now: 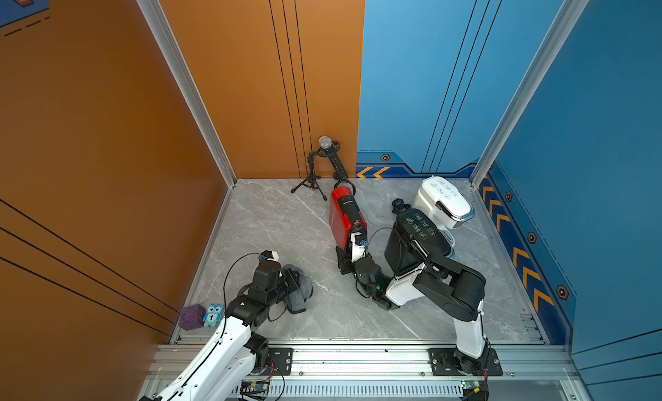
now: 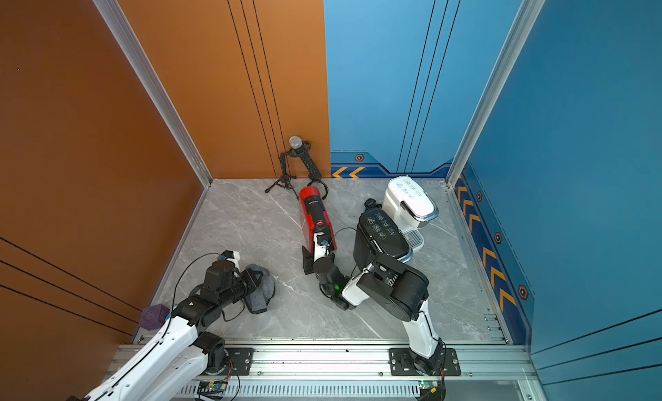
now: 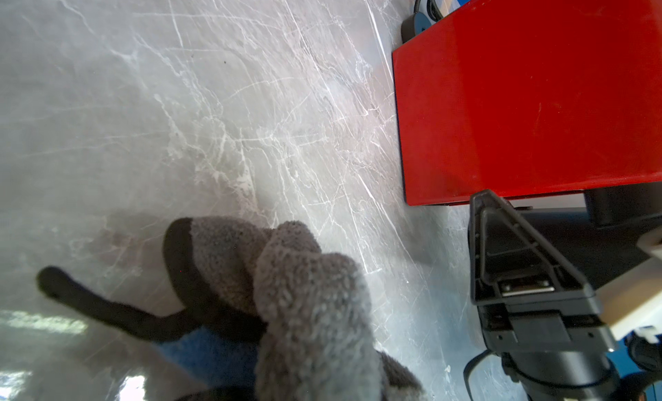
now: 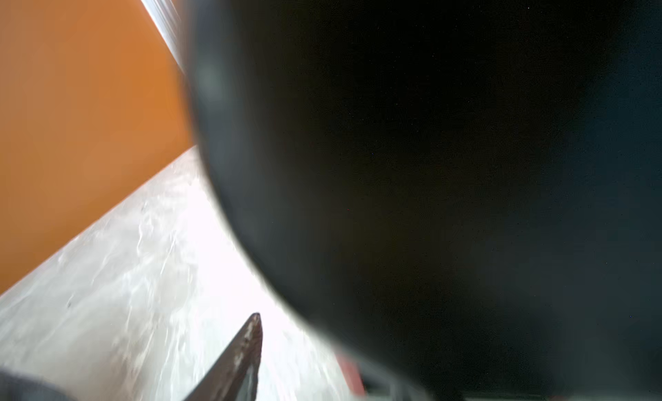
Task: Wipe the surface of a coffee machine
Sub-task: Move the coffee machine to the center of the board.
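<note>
The cloth [image 1: 306, 285] is clamped in the closed left gripper [image 1: 294, 279] at lower left; the red machine [image 1: 342, 211] is seen at centre, the right gripper [image 1: 344, 262] at its lower end, about half open

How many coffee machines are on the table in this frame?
3. The red machine stands in the middle, toward the back; the black machine is right of it; the white machine sits behind the black one, in the far right corner. None appears hidden.
</note>
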You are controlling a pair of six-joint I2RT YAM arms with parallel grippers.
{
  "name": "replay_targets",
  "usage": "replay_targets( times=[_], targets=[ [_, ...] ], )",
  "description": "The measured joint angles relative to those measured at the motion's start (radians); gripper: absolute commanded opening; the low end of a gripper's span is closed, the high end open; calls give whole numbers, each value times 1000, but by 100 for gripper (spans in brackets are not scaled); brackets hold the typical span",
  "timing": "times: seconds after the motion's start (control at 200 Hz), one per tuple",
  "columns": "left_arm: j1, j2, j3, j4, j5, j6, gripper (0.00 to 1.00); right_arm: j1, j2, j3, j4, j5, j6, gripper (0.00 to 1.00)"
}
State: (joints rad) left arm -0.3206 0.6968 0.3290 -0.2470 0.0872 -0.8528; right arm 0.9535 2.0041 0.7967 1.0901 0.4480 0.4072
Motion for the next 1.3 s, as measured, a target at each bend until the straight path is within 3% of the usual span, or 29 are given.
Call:
replay_targets(
  times=[0.385,0.605,0.891,1.246,1.301],
  targets=[
    [0,-1,19,-16,46,0,5,-1,142,224,-36,100,-101,0],
    [0,-5,34,-21,50,1,5,0,170,338,-159,107,-138,0],
    [0,-34,34,-43,53,3,5,5,277,602,-356,101,-160,0],
    [7,-108,34,-103,53,19,6,27,431,877,-462,79,-147,0],
    [8,-111,34,-113,53,19,6,34,444,901,-477,64,-135,6]
  ],
)
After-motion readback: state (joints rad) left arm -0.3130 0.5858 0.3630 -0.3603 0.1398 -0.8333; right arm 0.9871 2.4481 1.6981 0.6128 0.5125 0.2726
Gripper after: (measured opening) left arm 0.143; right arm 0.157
